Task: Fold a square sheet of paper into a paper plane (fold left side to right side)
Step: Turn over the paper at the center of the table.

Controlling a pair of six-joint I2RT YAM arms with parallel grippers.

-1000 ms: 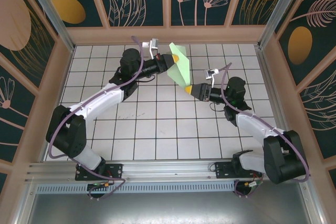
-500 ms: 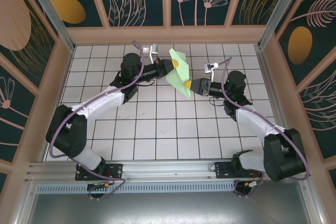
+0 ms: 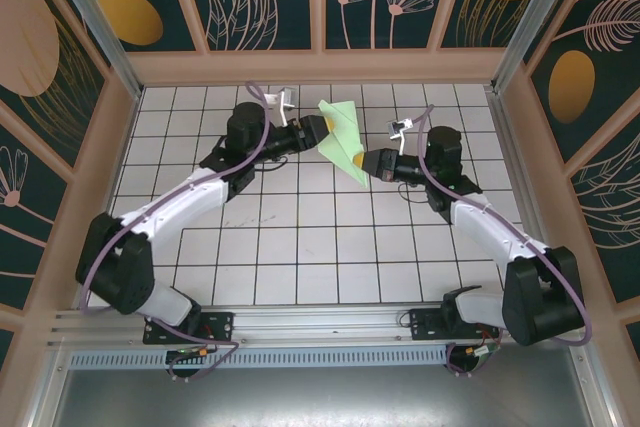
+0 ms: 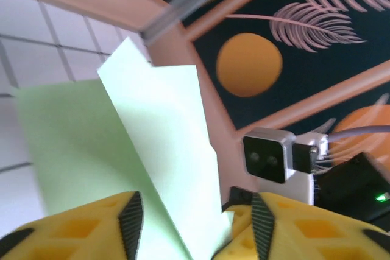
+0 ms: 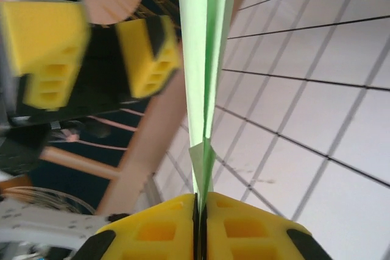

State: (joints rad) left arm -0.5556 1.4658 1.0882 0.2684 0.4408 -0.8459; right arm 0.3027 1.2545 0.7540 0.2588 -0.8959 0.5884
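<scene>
Pale green folded paper (image 3: 340, 135) pinched tight in right jaws; left jaws parted around it.

The paper (image 4: 152, 150) (lower end) is cut off below.

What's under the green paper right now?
White floor tiles; the paper is held up off them, pinched in the right gripper. Tiles directly beneath it are covered from above.

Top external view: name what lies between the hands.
The folded pale green paper sheet spans the gap between left hand and right hand in the top external view.
</scene>
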